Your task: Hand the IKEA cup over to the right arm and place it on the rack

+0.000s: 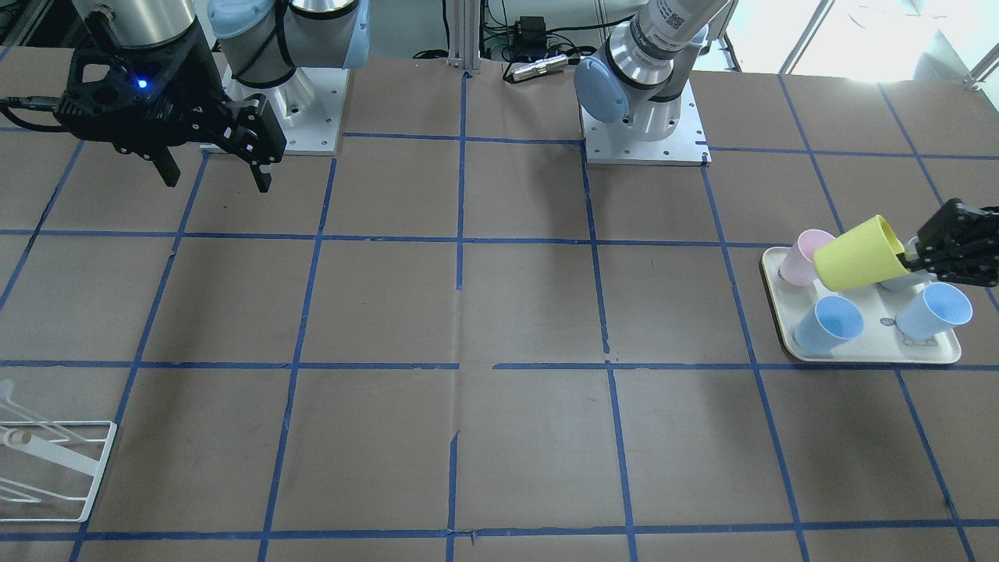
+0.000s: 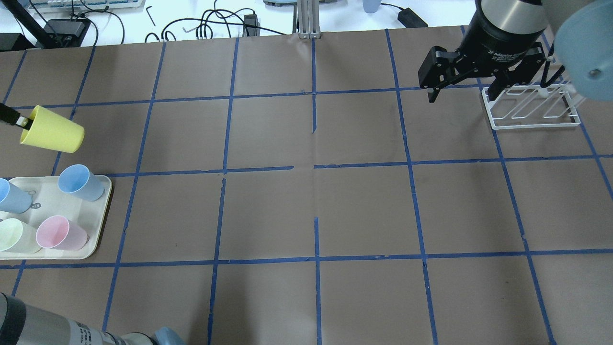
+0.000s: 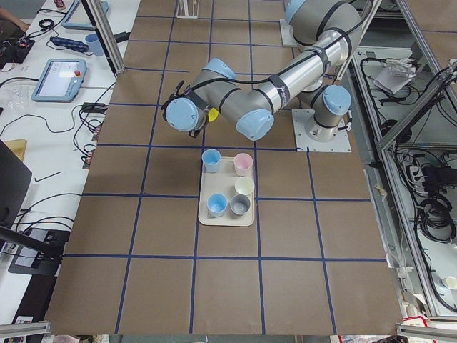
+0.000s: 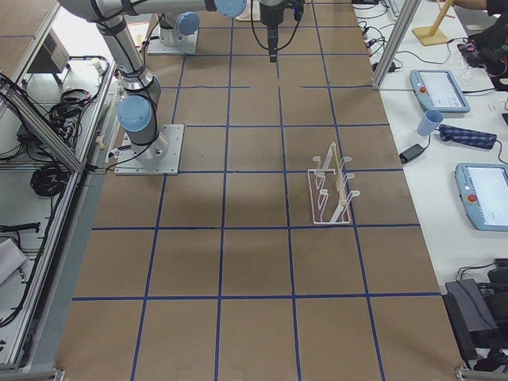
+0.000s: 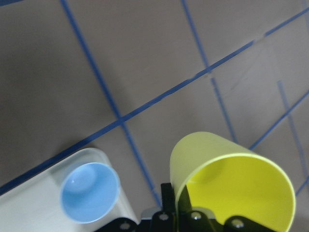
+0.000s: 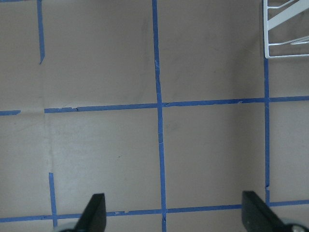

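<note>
**ENTRY: IKEA cup, held in the air by its rim; hand-over not yet begun**

Item: IKEA cup [image 1: 858, 254], yellow, tapered, lying on its side in the air over the far-left end of the table; mouth toward the holder, base pointing to the table's middle; it hangs well above the tray [image 1: 866, 355] and the pink cup [image 1: 800, 257].

Holder: left gripper [image 1: 909, 261], closed on one wall of the rim, apparently one finger inside the mouth and one outside, as the left wrist view shows; nothing supports the body or base.

Receiver: right gripper [image 2: 462, 91], jaws spread wide and empty, hanging near the rack [image 2: 529, 125] at the opposite end, well apart from the cup.

Neighbours: two blue cups [image 1: 831, 324] and the pink one stand on the tray, with a pale cup [image 2: 14, 235] and a grey one beside them.

Hazards, as judged:
- a rim pinch on thin, smooth plastic is slight; a quick swing across the table could let the cup pivot or slip out;
- a low first move could clip the pink cup and tip it;
- at the meeting point only the base end is free; the taper could squeeze the cup out of closing jaws, so the right gripper probably needs to bite well up the body;
- letting go before the right gripper has closed would drop the cup; closing off-centre would twist it against the left fingers;
- the two grippers could knock together if they approach on the same line;
- at the rack, a cup gripped askew may miss a slanted rod and roll off.
</note>
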Controlling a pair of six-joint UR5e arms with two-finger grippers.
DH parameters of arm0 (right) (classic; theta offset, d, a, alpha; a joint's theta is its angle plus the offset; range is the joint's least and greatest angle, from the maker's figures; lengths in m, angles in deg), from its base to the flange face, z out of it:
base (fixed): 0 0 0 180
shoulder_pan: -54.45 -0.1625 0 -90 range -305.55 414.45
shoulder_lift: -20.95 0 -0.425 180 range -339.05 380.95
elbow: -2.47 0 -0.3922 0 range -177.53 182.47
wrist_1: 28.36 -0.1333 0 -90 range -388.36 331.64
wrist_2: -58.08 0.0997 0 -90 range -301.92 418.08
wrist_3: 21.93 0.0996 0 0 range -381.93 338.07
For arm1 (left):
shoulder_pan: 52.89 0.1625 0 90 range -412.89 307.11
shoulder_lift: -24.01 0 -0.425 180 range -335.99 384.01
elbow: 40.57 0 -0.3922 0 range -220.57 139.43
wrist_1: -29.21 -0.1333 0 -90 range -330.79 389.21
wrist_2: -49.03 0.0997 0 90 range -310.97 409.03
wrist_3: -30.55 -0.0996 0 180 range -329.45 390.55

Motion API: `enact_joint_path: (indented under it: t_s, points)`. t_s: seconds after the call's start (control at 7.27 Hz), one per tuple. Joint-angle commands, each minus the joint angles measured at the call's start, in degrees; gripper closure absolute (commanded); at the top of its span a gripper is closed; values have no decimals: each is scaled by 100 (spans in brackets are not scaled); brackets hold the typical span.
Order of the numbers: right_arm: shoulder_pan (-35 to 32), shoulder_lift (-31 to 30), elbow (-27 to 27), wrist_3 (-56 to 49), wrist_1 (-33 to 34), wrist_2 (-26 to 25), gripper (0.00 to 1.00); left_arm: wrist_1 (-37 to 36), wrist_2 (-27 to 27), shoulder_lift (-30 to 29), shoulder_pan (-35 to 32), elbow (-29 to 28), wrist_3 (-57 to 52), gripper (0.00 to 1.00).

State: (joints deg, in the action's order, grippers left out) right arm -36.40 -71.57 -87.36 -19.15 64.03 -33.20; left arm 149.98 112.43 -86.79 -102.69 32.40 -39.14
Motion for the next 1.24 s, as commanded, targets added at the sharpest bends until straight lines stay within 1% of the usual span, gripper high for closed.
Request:
enact_joint_path:
  t_s: [0.0, 0.14, 0.28, 0.41, 0.55, 0.69, 0.83, 0.96, 1.1]
  points:
    - [-3, 24, -17, 11, -36, 40, 0, 859, -1088, 163, -1104, 50, 1119, 100]
    - [-3, 6, -8, 20, -54, 40, 0, 1122, -1641, 303, -1485, 225, 1404, 100]
    - [6, 6, -8, 12, -54, 31, 0, 1507, -2168, 470, -1602, 566, 1389, 100]
    - [6, -3, -8, 11, -63, 31, 0, 1685, -2757, 715, -1681, 935, 1363, 100]
    - [15, 6, -8, 3, -63, 40, 0, 1704, -2876, 892, -1934, 1191, 1389, 100]
    - [93, 23, -8, -23, -72, 388, 0, 1905, -3634, 998, -2354, 1394, 1371, 100]
    - [198, 32, 9, -59, -193, 644, 0, 1820, -4311, 1025, -2794, 1587, 1363, 100]
    - [452, 15, 53, -128, -447, 1012, 0, 1810, -4910, 1043, -3077, 1737, 1276, 100]
    - [820, -3, 62, -138, -615, 1607, 0, 1810, -5264, 1069, -3158, 1826, 1092, 100]
